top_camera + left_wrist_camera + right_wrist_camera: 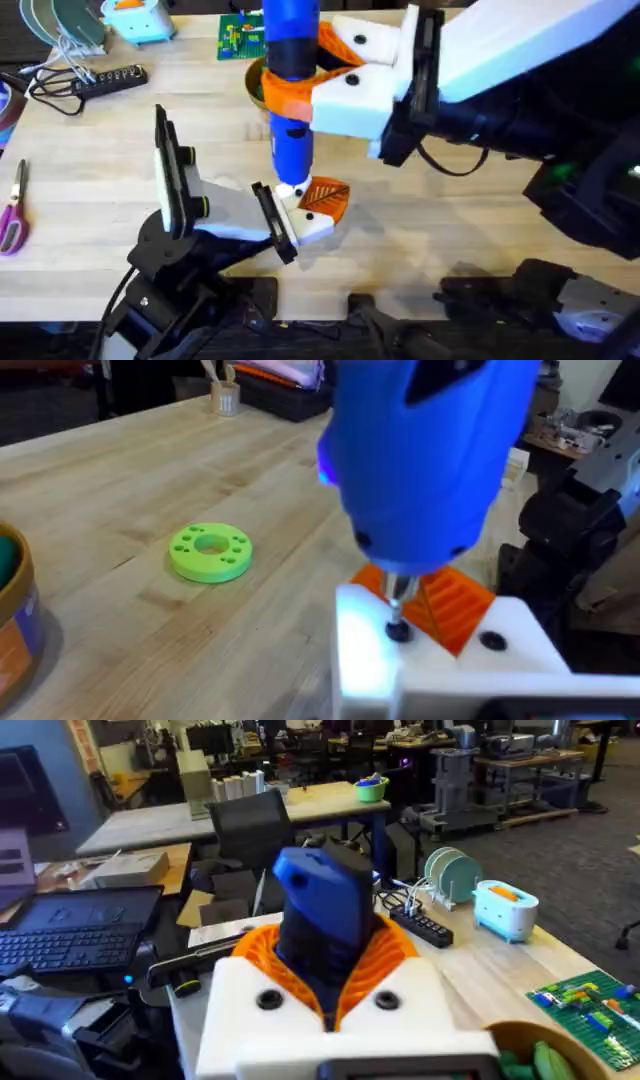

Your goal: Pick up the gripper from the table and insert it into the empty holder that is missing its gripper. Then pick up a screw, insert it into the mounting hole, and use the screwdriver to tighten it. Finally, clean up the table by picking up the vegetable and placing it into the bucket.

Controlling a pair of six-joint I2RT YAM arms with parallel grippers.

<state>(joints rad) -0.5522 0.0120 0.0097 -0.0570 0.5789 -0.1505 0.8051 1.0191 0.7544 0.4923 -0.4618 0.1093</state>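
My right gripper (297, 92) is shut on the blue screwdriver (291, 70), which it holds upright; its white fingers with orange pads (375, 955) clamp the barrel (322, 915). The bit (398, 592) rests on a dark screw (398, 630) in the white holder (370, 650). The orange ribbed gripper (455, 605) sits seated in that holder. The holder is part of my left gripper (278, 225). The bucket (256, 84) stands just behind the screwdriver with green shapes (545, 1058) inside. I cannot tell whether one of them is the vegetable.
A flat green ring disc (210, 550) lies on the wood beyond the holder. A power strip (105, 80) and cables lie far left, and scissors (12, 210) sit at the left edge. A green circuit board (240, 38) and a light-blue device (140, 20) are at the back.
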